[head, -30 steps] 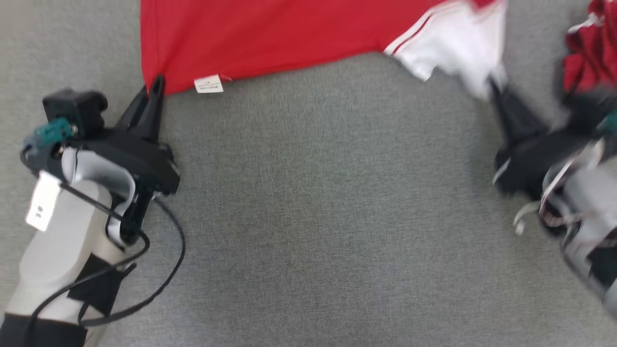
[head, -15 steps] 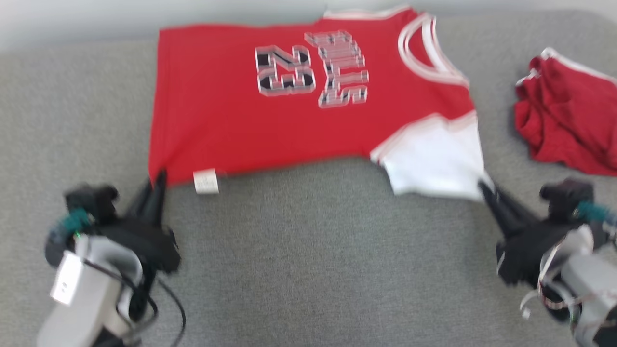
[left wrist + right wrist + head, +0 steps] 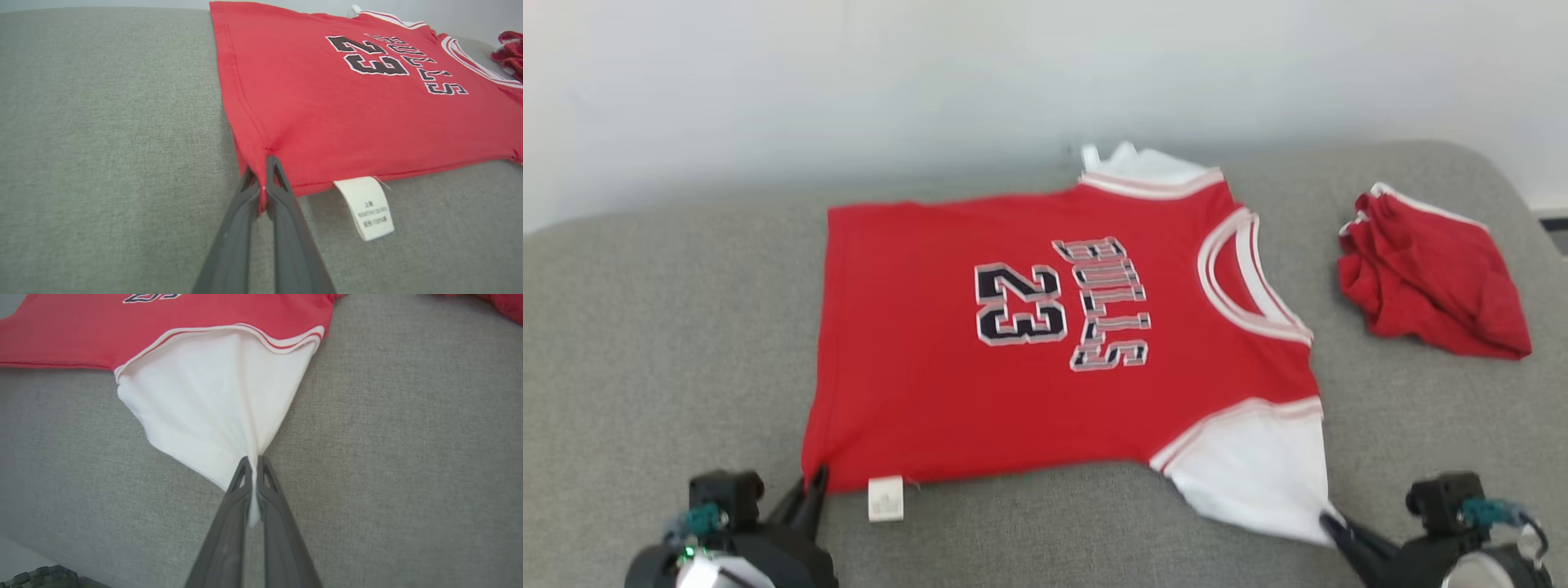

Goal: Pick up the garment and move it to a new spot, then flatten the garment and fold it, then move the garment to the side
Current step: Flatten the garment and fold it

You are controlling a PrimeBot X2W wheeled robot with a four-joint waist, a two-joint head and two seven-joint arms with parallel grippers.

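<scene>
1. A red short-sleeved jersey (image 3: pixel 915 392) with white sleeves and black "23" and "BULLS" print lies spread flat, print up, on a grey upholstered cushion (image 3: pixel 645 327). Its neck points to the robot's right and its hem to the left.
2. The left gripper (image 3: pixel 813 483) sits at the near hem corner. In the left wrist view its fingers (image 3: pixel 282 192) are pressed together on a pinch of red fabric there.
3. A white rectangular care label (image 3: pixel 885 498) sticks out from the near edge, just beside that corner.
4. The right gripper (image 3: pixel 1327 523) has its fingers (image 3: pixel 269 486) closed on the tip of the near white sleeve (image 3: pixel 1258 474). The sleeve is drawn to a point, with folds fanning from the grip.
5. A crumpled red cloth with white trim (image 3: pixel 1429 278) lies apart from the jersey, at the cushion's far right.
6. A pale wall (image 3: pixel 931 82) rises behind the cushion.
</scene>
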